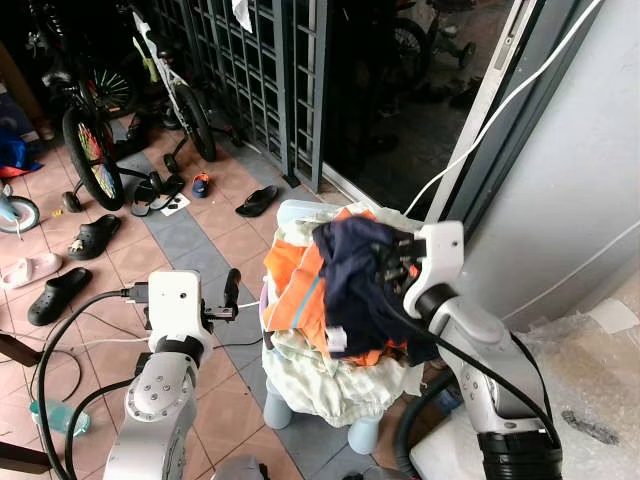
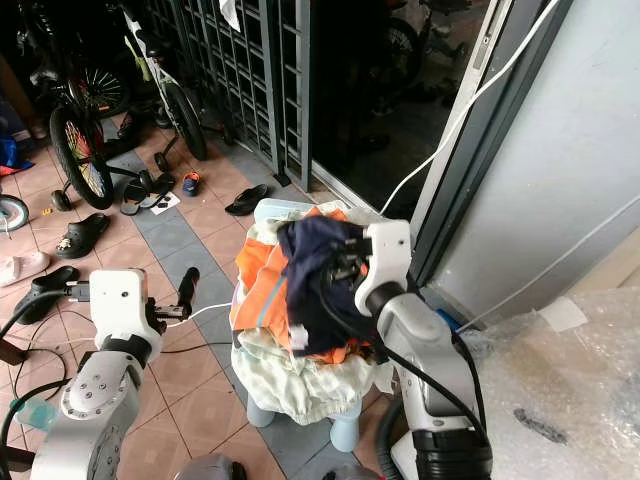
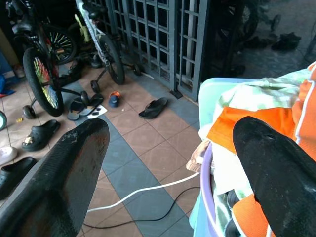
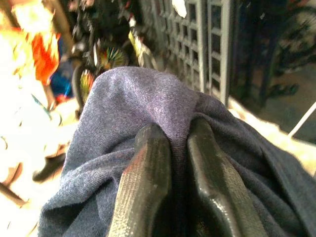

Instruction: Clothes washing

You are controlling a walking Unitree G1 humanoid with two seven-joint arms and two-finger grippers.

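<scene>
Atop laundry pile (image 1: pixel 320 330), crumpled navy garment (image 1: pixel 355 275)

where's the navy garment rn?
In the eye views the navy garment hangs on the right, pinched in the right claw and draped over the heaped laundry basket, against the orange cloth.

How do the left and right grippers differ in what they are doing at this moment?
The right gripper is shut on the navy garment, pinching a fold above the laundry pile; the left gripper is open and holds nothing. The right gripper is over the heap, while the left gripper hangs beside the basket, above the tiled floor. Both have two long black fingers.
</scene>
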